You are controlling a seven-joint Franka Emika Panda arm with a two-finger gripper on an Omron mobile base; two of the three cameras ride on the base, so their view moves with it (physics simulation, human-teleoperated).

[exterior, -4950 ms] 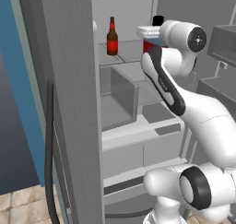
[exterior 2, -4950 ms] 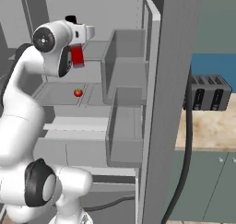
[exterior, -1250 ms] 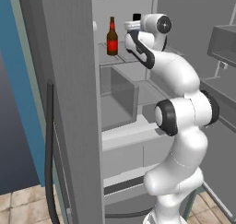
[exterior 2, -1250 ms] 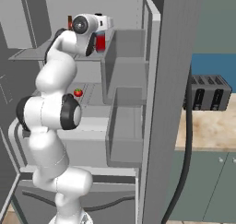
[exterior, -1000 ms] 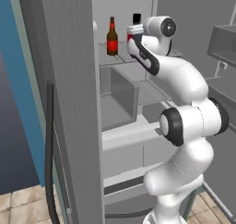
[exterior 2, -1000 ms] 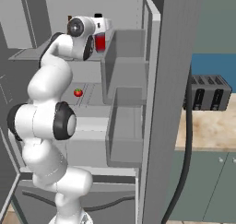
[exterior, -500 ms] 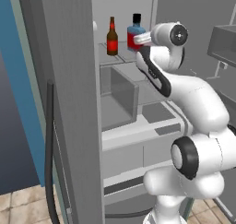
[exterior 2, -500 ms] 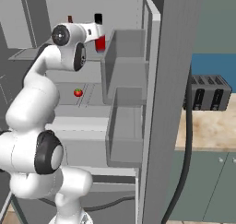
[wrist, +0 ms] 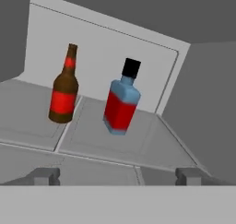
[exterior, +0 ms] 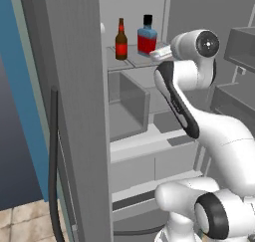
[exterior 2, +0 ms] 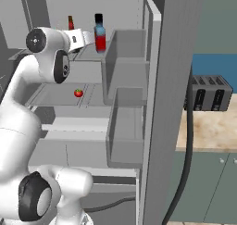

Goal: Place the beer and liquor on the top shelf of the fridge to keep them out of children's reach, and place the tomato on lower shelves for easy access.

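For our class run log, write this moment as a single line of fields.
beer: top shelf, upright | liquor: top shelf, beside beer | tomato: lower shelf | end effector: open, empty, facing bottles

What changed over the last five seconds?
The end effector carried the liquor bottle onto the top shelf, released it upright beside the beer bottle, and has pulled back, open. The beer bottle and the tomato on the lower shelf stayed put.

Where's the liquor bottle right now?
The liquor stands upright on the fridge's top shelf, just right of the beer in the hand view, apart from it.
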